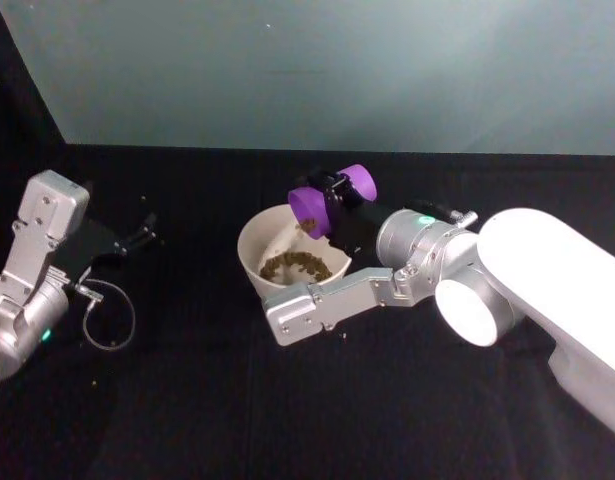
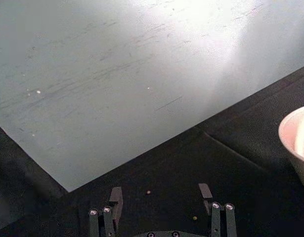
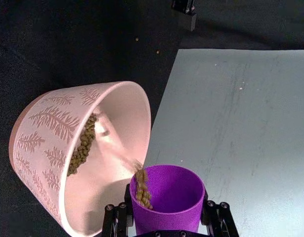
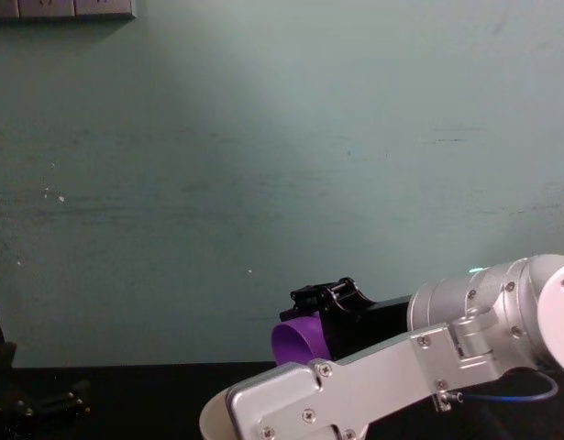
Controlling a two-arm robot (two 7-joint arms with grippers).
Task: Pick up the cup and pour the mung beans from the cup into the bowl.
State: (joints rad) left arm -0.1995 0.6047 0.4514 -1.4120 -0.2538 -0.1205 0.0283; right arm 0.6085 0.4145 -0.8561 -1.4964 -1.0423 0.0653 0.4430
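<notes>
The purple cup [image 1: 330, 197] is tipped on its side above the cream bowl [image 1: 251, 252], its mouth facing down into the bowl. My right gripper [image 1: 339, 192] is shut on the cup. Mung beans [image 3: 141, 188] spill over the cup's lip [image 3: 166, 197] into the bowl [image 3: 48, 123], where a heap of beans [image 1: 297, 265] lies. In the chest view the cup [image 4: 295, 341] hangs tilted in the right gripper [image 4: 332, 307] above the bowl's rim [image 4: 213, 423]. My left gripper [image 1: 142, 232] rests open at the far left of the table, its fingers [image 2: 115, 200] apart with nothing between them.
The table top is black, with a pale green wall [image 1: 337, 70] right behind it. A thin cable loop [image 1: 112, 318] lies by the left arm. A few stray beans [image 2: 148, 192] dot the cloth near the left gripper. The bowl's edge [image 2: 295, 138] shows in the left wrist view.
</notes>
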